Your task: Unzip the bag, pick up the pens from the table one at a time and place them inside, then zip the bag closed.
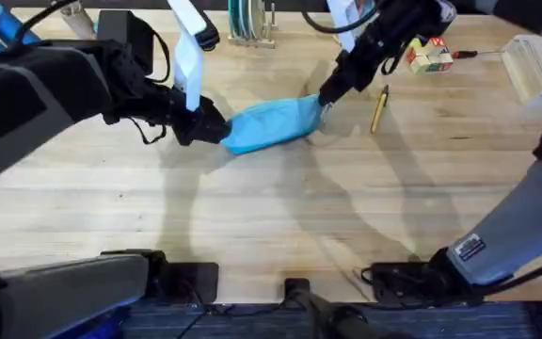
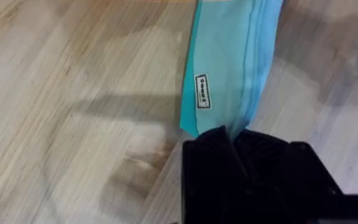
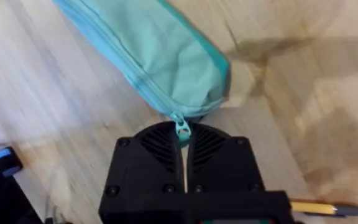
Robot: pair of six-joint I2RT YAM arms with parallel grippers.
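**Both grippers pinch the ends of the blue pouch**

The bag [image 1: 271,124] is held above the table [image 1: 280,217], stretched between the two arms. The left gripper [image 1: 216,130] is at one end of the bag, the right gripper [image 1: 326,99] at the other.

The overhead view shows the pen [image 1: 378,109], yellow with a dark tip, lying on the wood just beside the bag's right-gripper end, apart from the fabric. It also shows a small coloured box [image 1: 429,56] beyond the pen.

The left wrist view adds what the overhead cannot: the left gripper [image 2: 234,142] has its black fingers pressed together on the corner of the bag [image 2: 229,56], with a small white label [image 2: 202,92] sewn on the cloth near that end.

The right wrist view shows the zipper line running along the bag [image 3: 160,53] to its end, where the zipper pull [image 3: 182,129] sits clamped between the narrow-set fingers of the right gripper [image 3: 183,140]. The pen [image 3: 319,206] shows at the edge of this view, beside the gripper body.
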